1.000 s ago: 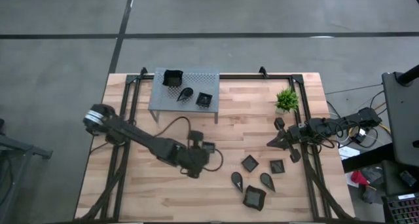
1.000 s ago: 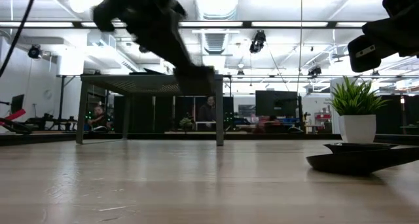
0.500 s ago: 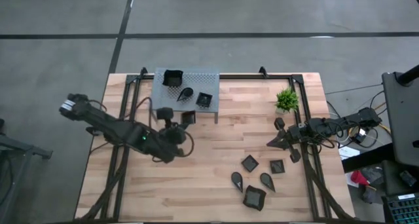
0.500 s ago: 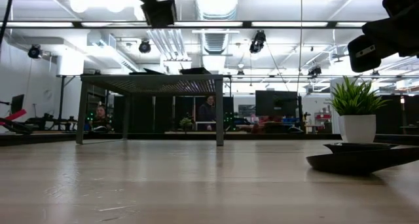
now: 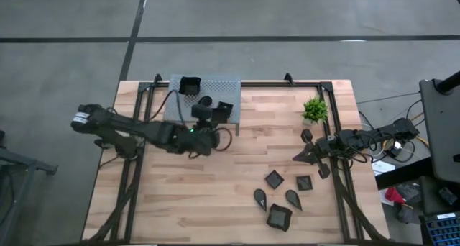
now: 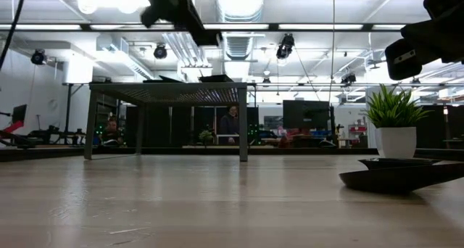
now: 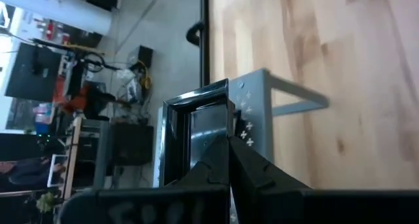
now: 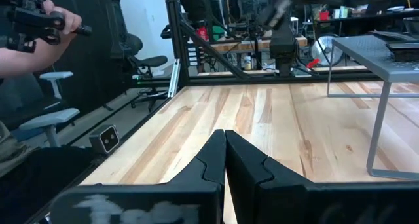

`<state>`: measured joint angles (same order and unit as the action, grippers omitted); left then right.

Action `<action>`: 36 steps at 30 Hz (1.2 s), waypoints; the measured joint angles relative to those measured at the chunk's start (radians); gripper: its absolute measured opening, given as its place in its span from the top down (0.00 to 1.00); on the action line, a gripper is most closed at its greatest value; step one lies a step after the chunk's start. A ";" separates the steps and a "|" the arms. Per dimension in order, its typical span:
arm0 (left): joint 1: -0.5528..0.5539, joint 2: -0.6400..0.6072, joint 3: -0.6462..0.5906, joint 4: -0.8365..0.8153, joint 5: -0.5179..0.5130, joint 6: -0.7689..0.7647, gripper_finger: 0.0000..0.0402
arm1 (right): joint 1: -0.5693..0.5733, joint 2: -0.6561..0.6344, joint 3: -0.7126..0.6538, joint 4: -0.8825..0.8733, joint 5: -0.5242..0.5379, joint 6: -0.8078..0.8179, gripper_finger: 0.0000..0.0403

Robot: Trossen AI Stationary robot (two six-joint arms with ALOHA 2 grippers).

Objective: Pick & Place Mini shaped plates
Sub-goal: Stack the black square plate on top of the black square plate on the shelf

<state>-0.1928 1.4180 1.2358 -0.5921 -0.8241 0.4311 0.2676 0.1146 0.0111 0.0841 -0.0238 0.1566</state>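
Note:
My left gripper (image 5: 205, 118) is over the near edge of the grey perforated stand (image 5: 175, 111), shut on a small square black plate (image 7: 196, 135). It also shows high up in the low view (image 6: 181, 9). Three more black plates sit on the stand: a wavy square one (image 5: 189, 85), a teardrop (image 5: 203, 101) and a square one (image 5: 225, 109). Several plates lie on the table's near right part, among them a diamond (image 5: 274, 179) and a larger wavy one (image 5: 279, 216). My right gripper (image 5: 297, 158) is shut and waits near the right edge, touching nothing. My left gripper holds the square plate by the rim (image 7: 225, 122) of the side nearest the fingers, pinched at the fingertips (image 7: 222, 152). The fingers themselves cover the exact place of contact. The plate is lifted clear, above the stand's near edge (image 7: 262, 129).
A small green plant in a white pot (image 5: 314, 111) stands at the far right, close to my right arm. Black rails (image 5: 144, 131) run along the table's left and right sides. Bare wood (image 5: 237, 160) lies between the stand and the group of plates.
My left gripper has gone up and toward the table's far edge, from the near middle of the table to the stand's near edge. It stayed shut and carried the square plate, clear of the table, with it. My right arm kept still.

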 joint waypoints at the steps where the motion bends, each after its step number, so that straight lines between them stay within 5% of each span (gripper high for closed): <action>1: 0.019 0.007 0.000 0.009 0.011 0.017 1.00 | 0.000 0.000 0.000 0.000 0.000 0.000 0.98; 12: 0.170 0.088 0.000 0.050 0.085 0.135 1.00 | 0.000 0.000 0.000 0.000 0.000 0.000 0.98; 36: 0.182 0.135 0.000 0.118 0.094 0.143 0.99 | 0.000 0.000 0.000 0.000 0.000 0.000 0.98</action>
<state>-0.0105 1.5528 1.2358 -0.4742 -0.7302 0.5742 0.2680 0.1146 0.0109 0.0841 -0.0242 0.1566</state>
